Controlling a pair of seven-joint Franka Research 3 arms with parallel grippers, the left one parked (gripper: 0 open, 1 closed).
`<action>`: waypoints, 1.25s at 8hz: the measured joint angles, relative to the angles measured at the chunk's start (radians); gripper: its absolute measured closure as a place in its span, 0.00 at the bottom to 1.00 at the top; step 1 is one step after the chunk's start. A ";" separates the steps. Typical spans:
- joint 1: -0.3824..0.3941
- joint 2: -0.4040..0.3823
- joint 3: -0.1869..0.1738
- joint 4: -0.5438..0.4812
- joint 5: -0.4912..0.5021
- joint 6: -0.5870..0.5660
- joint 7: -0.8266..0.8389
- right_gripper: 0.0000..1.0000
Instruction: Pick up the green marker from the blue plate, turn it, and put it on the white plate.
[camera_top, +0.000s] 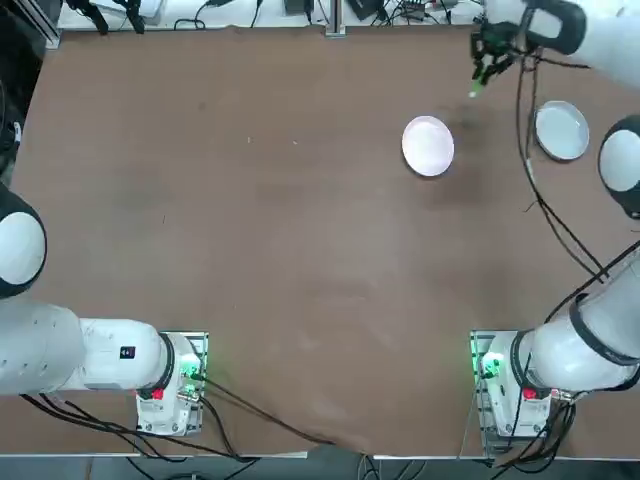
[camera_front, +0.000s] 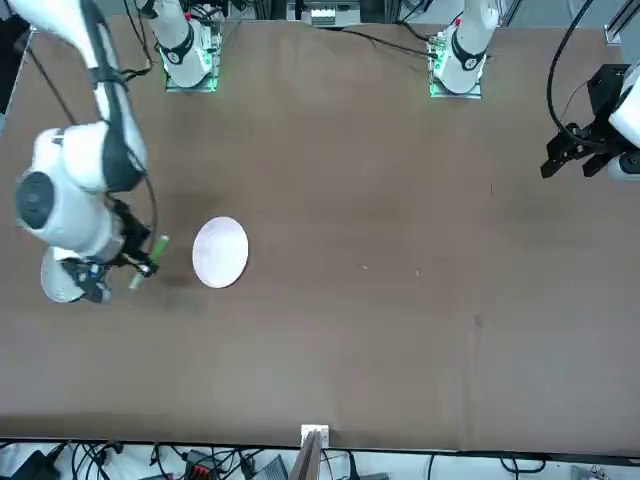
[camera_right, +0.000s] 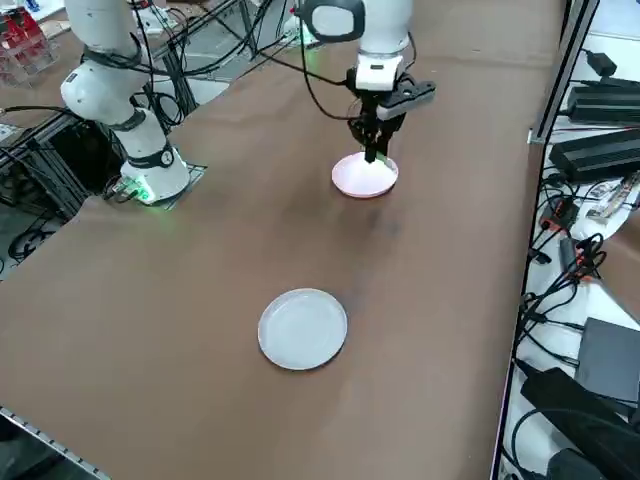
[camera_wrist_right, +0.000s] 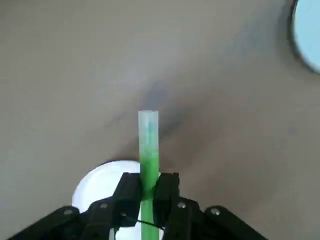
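My right gripper (camera_top: 489, 66) is shut on the green marker (camera_top: 478, 88) and holds it in the air over bare table, toward the far edge, between the two plates. In the wrist view the green marker (camera_wrist_right: 148, 147) sticks out past the closed fingers (camera_wrist_right: 129, 192), whitish tip outward. The white plate (camera_top: 428, 146) lies just short of the gripper, toward the table's middle, and has nothing on it. The blue plate (camera_top: 561, 130) sits further to the right, also bare. In the front view the marker (camera_front: 149, 259) hangs beside the white plate (camera_front: 220, 252), and the arm partly covers the blue plate (camera_front: 58, 283).
The right arm's cables (camera_top: 545, 205) hang over the table near the blue plate. Cables and gear lie along the far edge (camera_top: 330, 12). The brown tabletop (camera_top: 260, 230) stretches wide to the left of the plates.
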 joint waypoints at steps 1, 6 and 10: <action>0.046 0.021 0.000 -0.001 0.000 0.001 0.133 0.83; 0.136 0.135 -0.001 -0.006 0.000 0.059 0.696 0.83; 0.162 0.197 -0.002 -0.007 0.000 0.080 0.869 0.83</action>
